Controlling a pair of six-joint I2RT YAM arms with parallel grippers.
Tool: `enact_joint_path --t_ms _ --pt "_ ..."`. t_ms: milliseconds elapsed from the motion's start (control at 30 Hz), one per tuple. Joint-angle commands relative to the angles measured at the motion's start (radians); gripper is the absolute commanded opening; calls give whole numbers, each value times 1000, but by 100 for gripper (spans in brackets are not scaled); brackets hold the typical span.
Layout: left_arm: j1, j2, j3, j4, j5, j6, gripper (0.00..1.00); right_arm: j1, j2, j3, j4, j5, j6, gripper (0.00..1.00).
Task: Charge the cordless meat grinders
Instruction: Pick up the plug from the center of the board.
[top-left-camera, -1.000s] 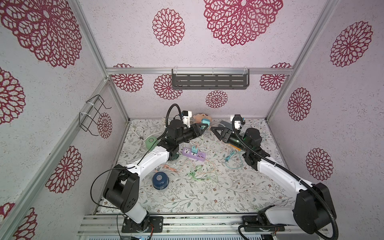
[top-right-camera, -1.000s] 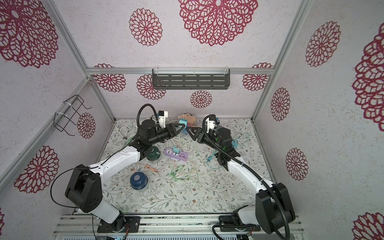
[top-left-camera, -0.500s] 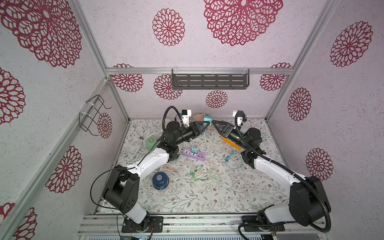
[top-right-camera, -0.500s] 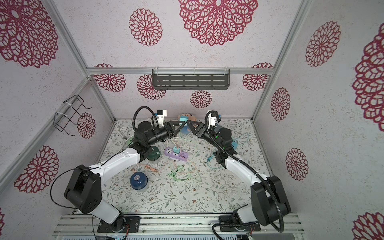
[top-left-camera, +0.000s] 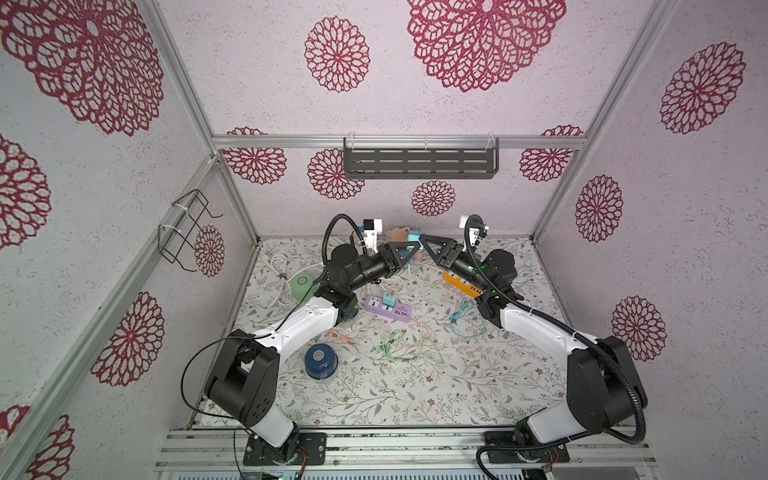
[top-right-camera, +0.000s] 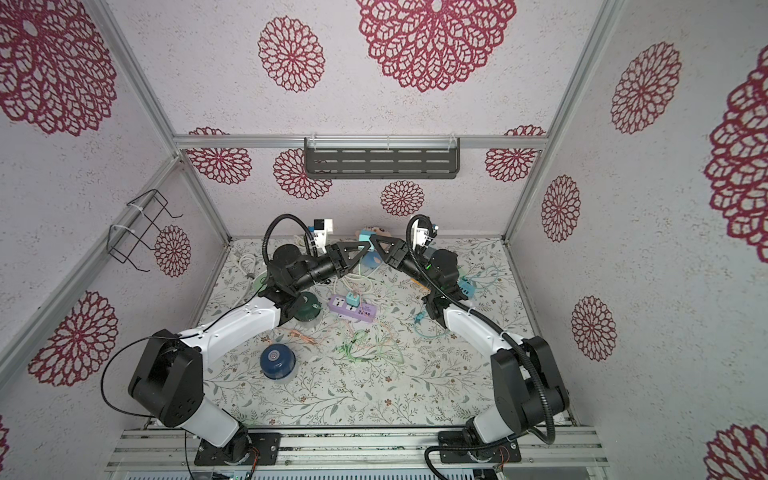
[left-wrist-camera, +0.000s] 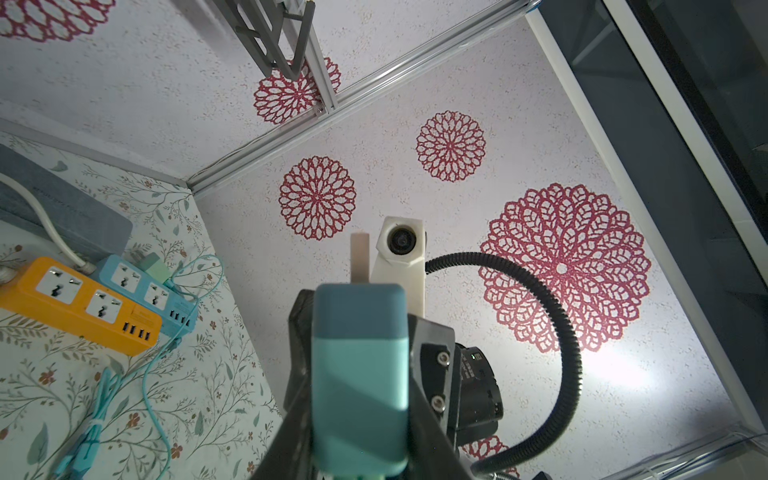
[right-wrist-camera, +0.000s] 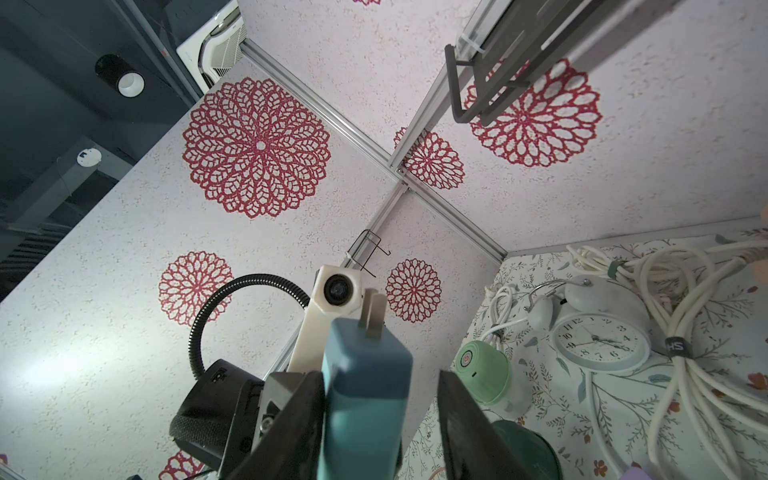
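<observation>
In a top view the left hand (top-left-camera: 412, 248) and right hand (top-left-camera: 426, 241) meet at twelve o'clock, likely passing a teal plug (top-left-camera: 414, 237). The navy grinder (top-left-camera: 320, 360) sits at eight, the light green grinder (top-left-camera: 302, 285) at ten. Left wrist view: left hand clenches the plug. Right wrist view: right hand straddles it, one jaw clear.

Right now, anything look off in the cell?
Nothing looks damaged. Thin green and orange cables lie tangled mid-table. The teal charger plug is in mid-air, gripped by the left pincer, with the right pincer straddling it, one side gapped.
</observation>
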Motion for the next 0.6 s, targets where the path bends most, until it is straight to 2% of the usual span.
enact_joint_path --t_ms 0,133,333,400,500,567 --pt "-7 -16 -6 54 18 -12 9 0 9 43 83 -37 25 40" --pt "-8 -8 -9 61 24 -17 10 0 20 45 117 -59 52 35" --pt "-8 -2 -8 61 27 -20 14 0 50 66 169 -107 107 16" --pt "-8 -2 -7 49 27 -17 23 0 60 71 189 -124 128 12" --pt "-5 -12 -5 18 22 -5 51 -2 58 68 190 -142 136 8" --pt "-2 -28 -5 -19 14 19 62 -10 48 68 160 -153 125 7"
